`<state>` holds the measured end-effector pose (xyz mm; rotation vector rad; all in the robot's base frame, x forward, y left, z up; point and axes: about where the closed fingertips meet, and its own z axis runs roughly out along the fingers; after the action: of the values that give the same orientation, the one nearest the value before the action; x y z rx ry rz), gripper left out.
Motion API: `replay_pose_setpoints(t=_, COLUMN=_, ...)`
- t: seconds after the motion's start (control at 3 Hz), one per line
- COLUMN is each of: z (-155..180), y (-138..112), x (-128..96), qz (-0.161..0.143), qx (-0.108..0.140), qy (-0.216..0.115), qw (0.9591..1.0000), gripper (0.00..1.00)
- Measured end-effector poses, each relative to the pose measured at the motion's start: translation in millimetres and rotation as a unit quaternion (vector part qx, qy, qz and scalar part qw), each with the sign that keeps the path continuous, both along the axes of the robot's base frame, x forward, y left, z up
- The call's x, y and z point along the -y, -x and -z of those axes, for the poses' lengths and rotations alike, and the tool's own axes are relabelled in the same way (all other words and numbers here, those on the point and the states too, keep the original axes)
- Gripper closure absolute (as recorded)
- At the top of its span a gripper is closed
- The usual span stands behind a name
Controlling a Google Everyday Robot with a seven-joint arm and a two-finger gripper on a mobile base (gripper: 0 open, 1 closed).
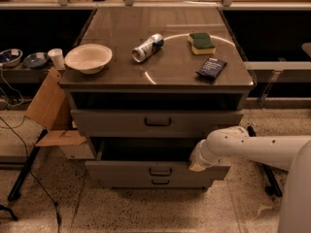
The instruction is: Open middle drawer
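I am judging the task as mostly done. The middle drawer is standing pulled out, its front projecting past the top drawer and a dark gap showing behind its top edge. I am resting my gripper at the right end of that edge, near the front's right corner and well apart from the handle. Perhaps a further pull is remaining. My wrist is hiding the gripper's tip, so I cannot tell whether it is spread or closed. Shadow is hiding the drawer's inside.

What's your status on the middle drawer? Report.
Gripper at right front edge of middle drawer. Drawer partly out. No obstruction seen ahead.
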<state>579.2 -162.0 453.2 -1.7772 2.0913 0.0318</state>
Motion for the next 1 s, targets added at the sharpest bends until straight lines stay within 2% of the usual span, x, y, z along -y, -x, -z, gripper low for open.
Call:
replay_pose_setpoints(t=0.33, z=-2, y=-4, x=-2, qz=0.0, qx=0.0, qy=-0.005, qw=1.0, gripper=0.7)
replay_pose_setpoints(t=0.67, z=-7, y=-10, x=-8, qz=0.001, qx=0.0, qy=-0.014, qw=0.9999, gripper=0.58)
replay_pose_setpoints(t=1.0, z=-11, y=-15, x=-13, qz=0.002, qx=0.0, qy=-0.022, qw=0.9998, gripper=0.62)
